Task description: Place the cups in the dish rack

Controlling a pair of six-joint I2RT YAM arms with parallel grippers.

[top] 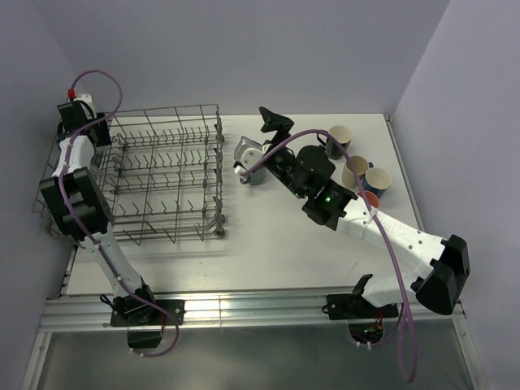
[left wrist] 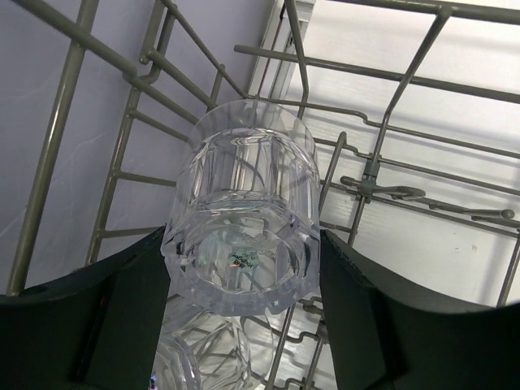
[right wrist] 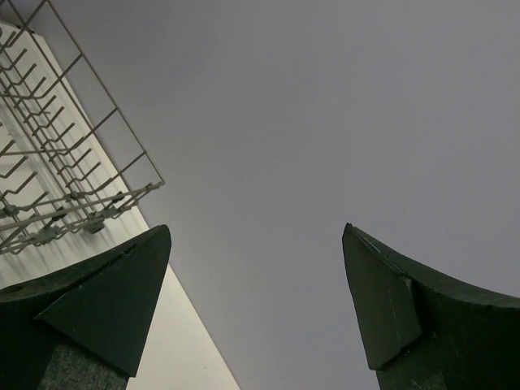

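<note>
Near: right gripper (right wrist: 256, 227) has its fingers spread wide with nothing between, aimed at the wall. Several mugs (top: 355, 171) cluster on the table (top: 268, 260), right side, outside the dish rack (top: 162, 175). At the rack's far-left corner, left gripper (left wrist: 244, 244) is clamped on a clear tumbler (left wrist: 244, 195); second glass (left wrist: 199, 361) just below.

Clear glossy glass tumbler (left wrist: 242, 236); matt grey wire dish rack (top: 166, 175).

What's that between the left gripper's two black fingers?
A clear glass tumbler, with the fingers of the left gripper against both its sides. The left wrist view shows it.
</note>
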